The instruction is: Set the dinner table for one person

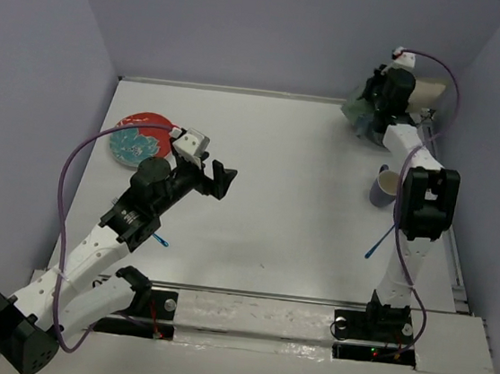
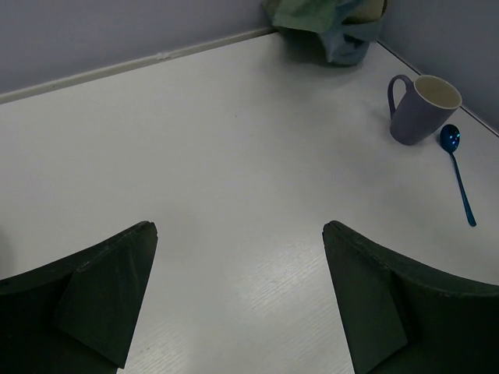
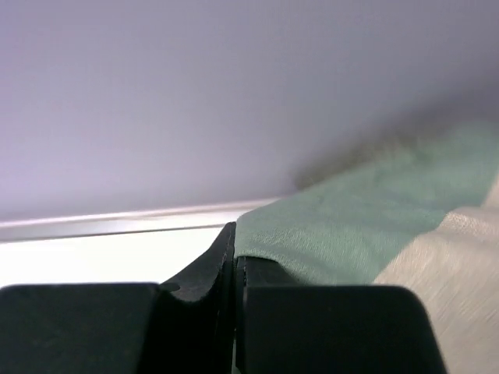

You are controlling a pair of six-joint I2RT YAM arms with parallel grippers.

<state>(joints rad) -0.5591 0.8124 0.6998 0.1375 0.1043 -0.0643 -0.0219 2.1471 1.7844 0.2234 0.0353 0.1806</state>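
Now, the right jaws are at the far right corner of the counter [image 1: 302,202], and they are clenched. In the right wrist view the two black fingers [image 3: 195,273] meet with no gap, and the green edge of the mat [image 3: 366,218] goes in between them, so I read it as a grip on the cloth. The mat [image 1: 360,109] is bunched up in that corner, close to the back wall; it does not lie flat. Its beige part shows at the right side of the wrist view.

The left jaws are released and stand wide apart. They hang over the left middle of the counter [image 2: 234,117] and hold nothing. Between the two dark fingers [image 2: 101,296] I see only bare white surface.

The counter is the big white top that fills the top view, from the arm bases up to the back wall.

On its right side stands a purple mug [image 1: 382,186], upright, near the right arm. A blue spoon [image 1: 379,245] lies just beside it on the near side, apart from it. In the left wrist view the mug [image 2: 421,109] has its handle to the left, and the spoon [image 2: 458,179] has its bowl close to the mug base.

At the far left lies a red plate [image 1: 142,139] with a teal centre. A small blue thing [image 1: 161,242] shows beside the left arm; I cannot tell what it is.
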